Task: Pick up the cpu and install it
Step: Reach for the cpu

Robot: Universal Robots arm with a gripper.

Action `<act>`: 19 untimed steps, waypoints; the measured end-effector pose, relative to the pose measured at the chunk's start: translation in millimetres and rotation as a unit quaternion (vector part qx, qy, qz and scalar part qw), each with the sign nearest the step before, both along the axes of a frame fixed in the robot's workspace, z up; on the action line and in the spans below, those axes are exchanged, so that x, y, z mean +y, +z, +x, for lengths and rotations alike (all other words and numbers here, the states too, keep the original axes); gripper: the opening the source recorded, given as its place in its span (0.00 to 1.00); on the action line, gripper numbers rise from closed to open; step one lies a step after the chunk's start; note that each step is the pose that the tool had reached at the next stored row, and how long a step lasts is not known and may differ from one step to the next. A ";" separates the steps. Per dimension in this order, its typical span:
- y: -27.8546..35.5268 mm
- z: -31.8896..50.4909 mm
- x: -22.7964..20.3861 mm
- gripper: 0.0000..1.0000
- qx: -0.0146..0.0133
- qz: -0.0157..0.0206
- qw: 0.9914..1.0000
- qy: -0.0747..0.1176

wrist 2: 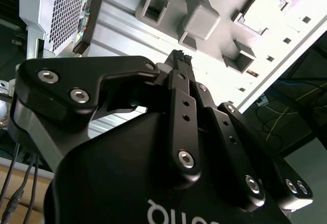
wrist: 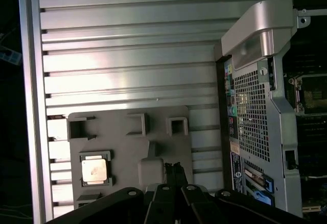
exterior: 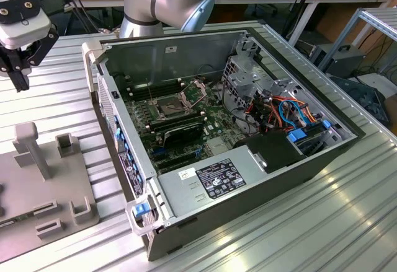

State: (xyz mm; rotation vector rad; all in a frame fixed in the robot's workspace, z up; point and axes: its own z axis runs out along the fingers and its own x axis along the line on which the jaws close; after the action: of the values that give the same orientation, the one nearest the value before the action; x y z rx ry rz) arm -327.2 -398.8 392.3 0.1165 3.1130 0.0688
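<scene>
Jaws closed, tips together, gripping nothing; in the exterior view they hang above the tabletop (exterior: 68,80) at ten o'clock from the open case (exterior: 248,179); the grey fixture plate (exterior: 62,185) lies at eight o'clock from the case. In the first wrist view the cpu (wrist: 94,169) sits flat in a pocket of that plate, apart from the jaws. Pick not yet begun, by my reading; you'd do well to open the jaws wide, centre over the cpu, square to its edges, descend slowly, grip the edges only; the socket (exterior: 169,105) sits inside the case.
</scene>
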 end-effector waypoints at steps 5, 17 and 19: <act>0.0 -1.5 0.1 0.11 0.000 0.000 1.000 0.000; -0.1 -13.8 0.0 0.11 0.000 0.000 1.000 0.000; -0.1 -14.8 0.0 0.11 0.000 0.000 1.000 0.000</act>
State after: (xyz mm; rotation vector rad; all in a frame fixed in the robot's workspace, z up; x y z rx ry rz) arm -342.1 -398.9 392.2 0.1163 3.1131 0.0689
